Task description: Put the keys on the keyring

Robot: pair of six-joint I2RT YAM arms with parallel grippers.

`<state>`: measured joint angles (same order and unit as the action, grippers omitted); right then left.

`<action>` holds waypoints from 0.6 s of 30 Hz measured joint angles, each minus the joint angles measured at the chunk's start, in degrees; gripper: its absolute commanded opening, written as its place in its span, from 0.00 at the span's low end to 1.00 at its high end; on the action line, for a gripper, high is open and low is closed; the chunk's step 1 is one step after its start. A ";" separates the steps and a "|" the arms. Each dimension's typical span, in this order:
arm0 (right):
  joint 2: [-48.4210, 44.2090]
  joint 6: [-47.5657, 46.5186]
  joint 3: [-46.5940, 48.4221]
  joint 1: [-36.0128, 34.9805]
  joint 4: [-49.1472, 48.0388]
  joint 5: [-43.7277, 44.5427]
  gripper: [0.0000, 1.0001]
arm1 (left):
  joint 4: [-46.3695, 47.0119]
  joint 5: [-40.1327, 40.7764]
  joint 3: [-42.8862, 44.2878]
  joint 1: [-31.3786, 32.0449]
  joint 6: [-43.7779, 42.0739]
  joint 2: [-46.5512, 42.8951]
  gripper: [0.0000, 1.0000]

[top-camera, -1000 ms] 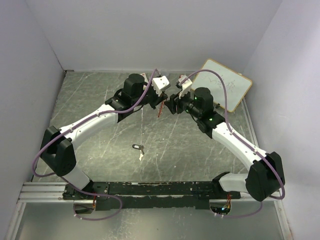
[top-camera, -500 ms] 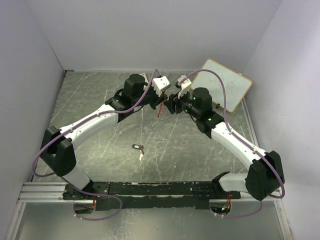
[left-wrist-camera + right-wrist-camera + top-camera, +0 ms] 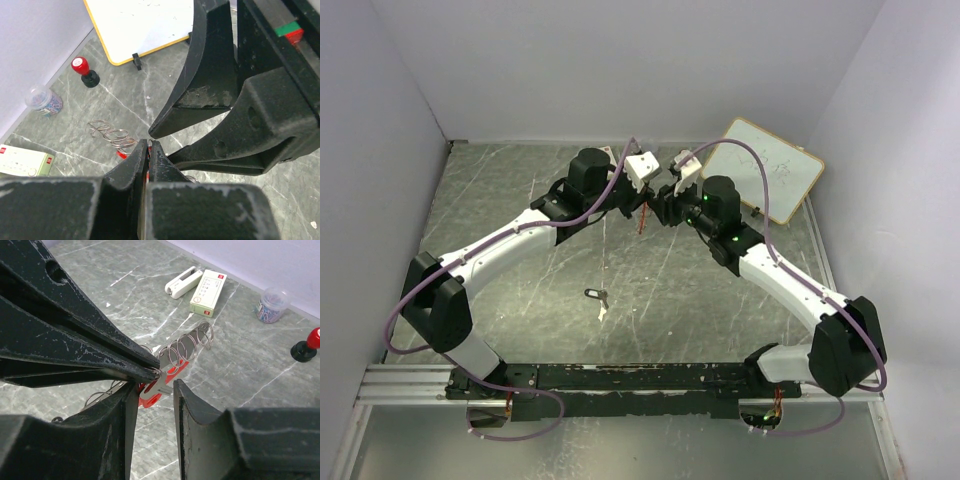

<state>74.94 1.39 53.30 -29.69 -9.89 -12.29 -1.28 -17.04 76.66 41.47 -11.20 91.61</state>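
Moved: right fingers (image 3: 195, 410) now sit narrower, closer to the left arm.
Left fingers (image 3: 127, 170): pinched shut on keyring (image 3: 149, 399), above desk (image 3: 670, 290).
Right fingers: part-open, straddling its red piece.
Handling: light, slick, floppy chain; you should grip the stiff red plastic.
Black key (image 3: 597, 295): on desk.

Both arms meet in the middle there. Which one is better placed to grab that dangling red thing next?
Right, probably. The right gripper has open jaws either side of the keyring, so it need only close. The left gripper is shut on that keyring, busy holding it.
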 measured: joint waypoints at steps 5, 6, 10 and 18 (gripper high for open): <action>0.22 0.11 -0.48 -0.04 -1.25 0.35 0.08 | 0.15 0.61 0.00 -0.02 0.33 0.00 0.07; 0.28 0.04 -0.50 -0.09 -1.38 0.42 0.06 | 0.20 0.87 0.00 -0.02 0.35 0.00 0.07; 0.66 0.11 -1.07 -0.26 -2.75 1.27 0.08 | 0.20 1.42 0.02 -0.02 0.63 0.00 0.07; 0.66 -0.04 -1.46 -0.37 -3.63 2.32 0.20 | 0.17 1.42 0.02 -0.02 1.05 0.00 0.07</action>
<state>75.59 1.34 51.83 -30.06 -13.52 -9.98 -1.10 -15.62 76.69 41.45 -10.15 91.61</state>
